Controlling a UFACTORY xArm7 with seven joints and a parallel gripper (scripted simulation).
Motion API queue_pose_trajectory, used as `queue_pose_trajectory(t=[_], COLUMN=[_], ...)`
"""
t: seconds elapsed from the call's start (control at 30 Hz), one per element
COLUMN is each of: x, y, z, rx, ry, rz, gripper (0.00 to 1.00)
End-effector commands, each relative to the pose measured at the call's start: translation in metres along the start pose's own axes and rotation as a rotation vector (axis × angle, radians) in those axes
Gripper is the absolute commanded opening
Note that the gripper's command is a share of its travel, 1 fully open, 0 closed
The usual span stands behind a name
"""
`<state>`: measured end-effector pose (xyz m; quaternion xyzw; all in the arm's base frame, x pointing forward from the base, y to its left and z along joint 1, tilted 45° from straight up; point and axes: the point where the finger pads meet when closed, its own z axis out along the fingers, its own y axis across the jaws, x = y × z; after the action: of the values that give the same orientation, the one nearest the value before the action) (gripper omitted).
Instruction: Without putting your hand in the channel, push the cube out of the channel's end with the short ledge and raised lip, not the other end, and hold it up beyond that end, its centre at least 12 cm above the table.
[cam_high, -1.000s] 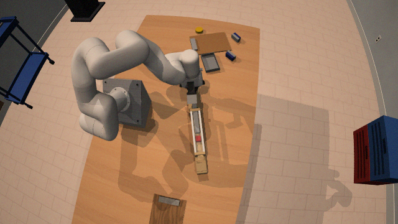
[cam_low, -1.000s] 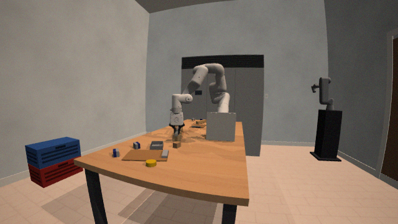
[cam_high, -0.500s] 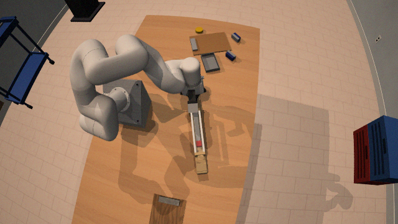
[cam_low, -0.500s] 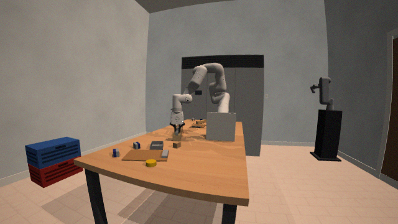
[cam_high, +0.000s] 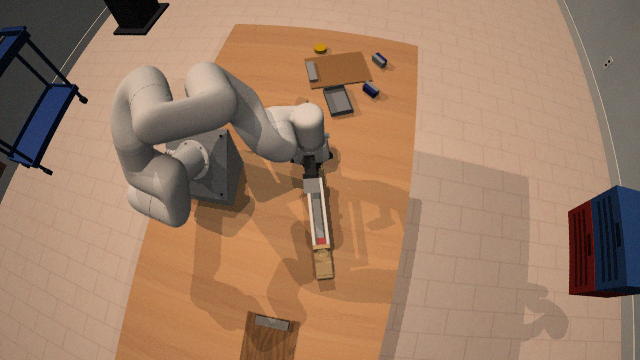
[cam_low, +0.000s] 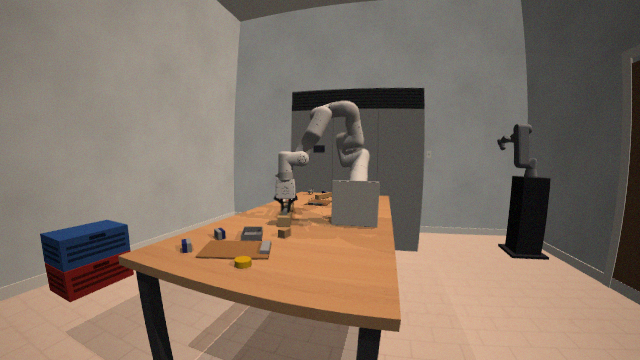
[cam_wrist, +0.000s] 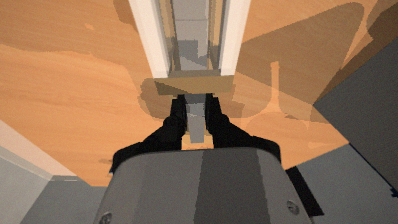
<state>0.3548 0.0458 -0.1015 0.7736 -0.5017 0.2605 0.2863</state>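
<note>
On the wooden table (cam_high: 380, 150), near its middle, we see a long narrow channel (cam_high: 326, 215) with 2 white side walls, lying lengthwise away from the arm's wrist. Our gripper (cam_wrist: 196, 116) sits just outside the channel's near end, its 2 black fingers clamped on a slim grey bar (cam_wrist: 196, 122) that runs forward between the walls. In the wrist view the bar passes under a tan crosspiece at the channel mouth and continues down the groove, while the fingers themselves stay on our side of that crosspiece.

From above, the red cube (cam_high: 320, 241) lies inside the channel at its far end, right at the last stretch of the white walls. Just past that end sits a short tan ledge (cam_high: 323, 264) on the table, in line with the channel. We cannot tell from these views whether the bar's tip touches the cube.

Elsewhere on the table, well apart from the channel, we see a flat brown board (cam_high: 342, 69) with a small grey block (cam_high: 312, 71) on its edge, a grey open tray (cam_high: 338, 100) just beside it, 2 small blue blocks (cam_high: 370, 89) and a yellow disc (cam_high: 320, 48). Another dark wooden board (cam_high: 270, 340) with a grey strip lies at the opposite table end. The arm's grey base box (cam_high: 222, 172) stands beside the channel's near half.
</note>
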Motion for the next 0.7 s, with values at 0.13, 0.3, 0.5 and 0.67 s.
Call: queue_pose_trajectory(t=[0.13,0.3,0.5,0.67], x=[0.010,0.013,0.017,0.018], y=[-0.002,-0.002,-0.002,-0.002], z=[-0.001,-0.001,-0.001,-0.001], rx=[0.004,0.004,0.004,0.004], ry=[-0.002,-0.002,-0.002,-0.002], rz=[-0.001,-0.001,-0.001,-0.001], gripper=[0.00,0.00,0.00,0.00])
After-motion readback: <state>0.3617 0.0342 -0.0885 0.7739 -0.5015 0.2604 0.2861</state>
